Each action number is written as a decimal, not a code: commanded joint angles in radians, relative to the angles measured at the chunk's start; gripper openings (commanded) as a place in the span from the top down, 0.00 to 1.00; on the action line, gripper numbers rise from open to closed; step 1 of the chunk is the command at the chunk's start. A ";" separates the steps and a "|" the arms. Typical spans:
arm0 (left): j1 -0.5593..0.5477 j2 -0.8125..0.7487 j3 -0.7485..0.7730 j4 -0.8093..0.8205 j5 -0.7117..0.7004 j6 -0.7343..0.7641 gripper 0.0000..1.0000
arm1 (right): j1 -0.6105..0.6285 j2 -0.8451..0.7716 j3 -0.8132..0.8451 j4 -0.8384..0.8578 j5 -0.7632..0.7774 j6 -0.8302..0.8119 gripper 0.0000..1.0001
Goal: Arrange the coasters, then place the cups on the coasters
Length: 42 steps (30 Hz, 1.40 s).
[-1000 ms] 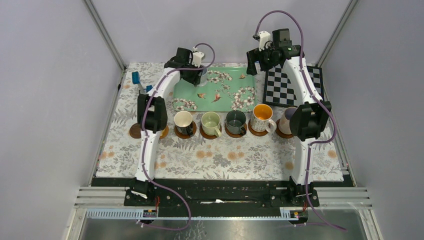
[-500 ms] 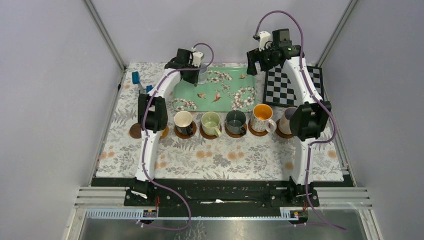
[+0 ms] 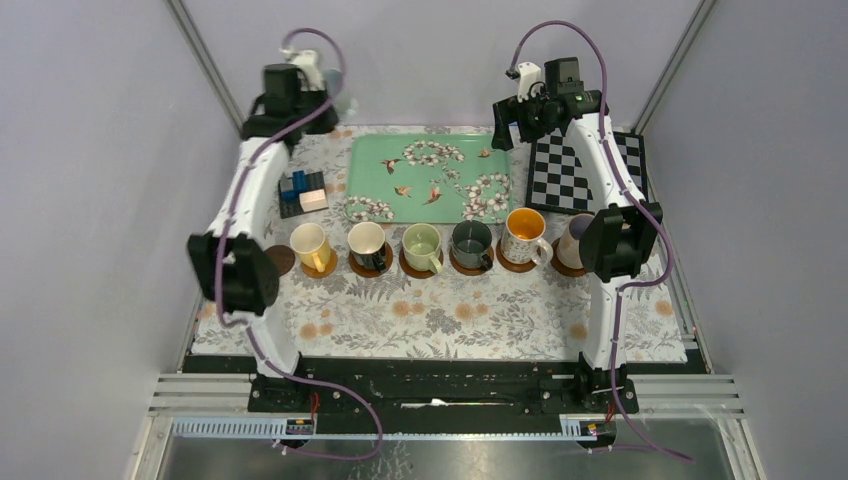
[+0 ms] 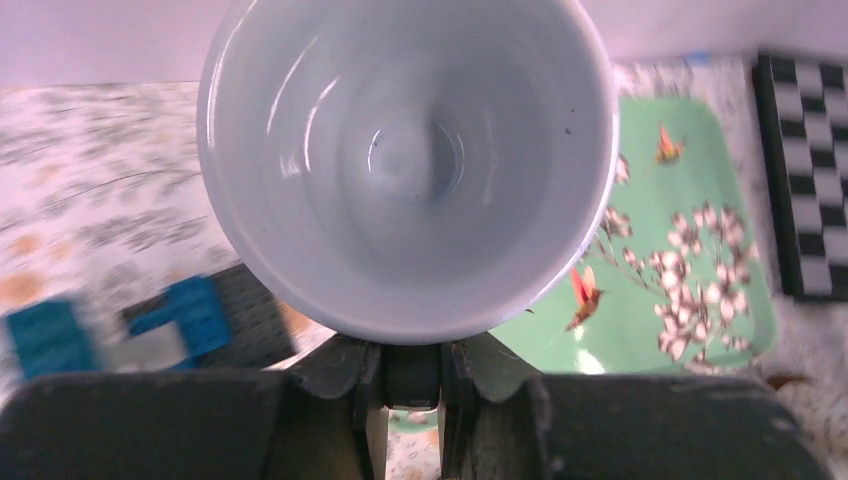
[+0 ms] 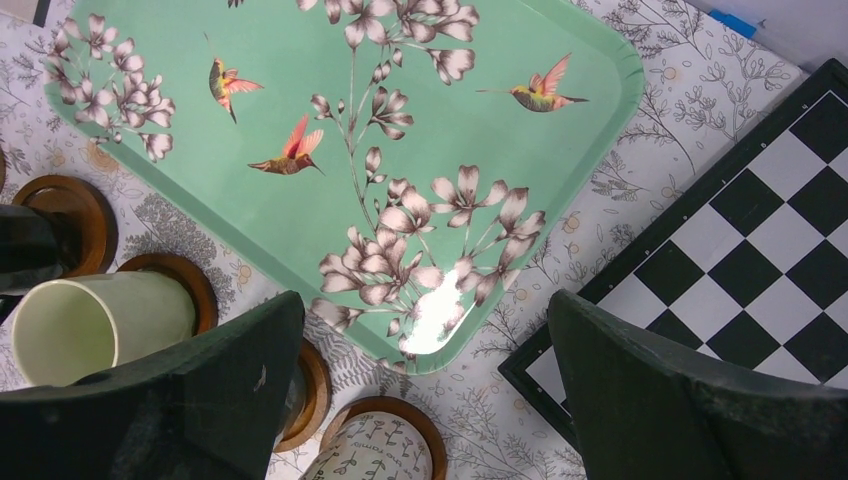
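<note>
Pale blue cup (image 4: 405, 170) pinched in left gripper (image 4: 412, 362) over table's (image 3: 450, 325) far-left corner; right gripper (image 5: 425, 310) spread wide, empty, over tray's (image 5: 480, 140) right edge.

No writing, number or brand is legible anywhere; small marks on the patterned cup (image 5: 372, 452) are indistinct.

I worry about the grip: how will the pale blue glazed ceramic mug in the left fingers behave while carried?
The pale blue glazed ceramic mug looks rigid, but its shiny glaze may be slippery. The left fingers pinch only the handle, so it could swing or tilt.
</note>
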 commanded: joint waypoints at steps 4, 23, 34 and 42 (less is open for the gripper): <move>0.171 -0.413 -0.313 0.084 -0.230 -0.157 1.00 | -0.004 -0.028 0.020 0.026 -0.049 0.028 0.02; 0.439 -0.774 -0.981 0.039 -0.196 -0.323 1.00 | -0.002 -0.075 -0.096 0.075 -0.080 0.051 0.02; 0.441 -0.712 -1.097 0.203 -0.128 -0.184 1.00 | -0.003 -0.161 -0.251 0.157 -0.060 0.050 0.02; 0.441 -0.686 -1.104 0.194 -0.146 -0.142 1.00 | -0.002 -0.186 -0.286 0.169 -0.049 0.052 0.02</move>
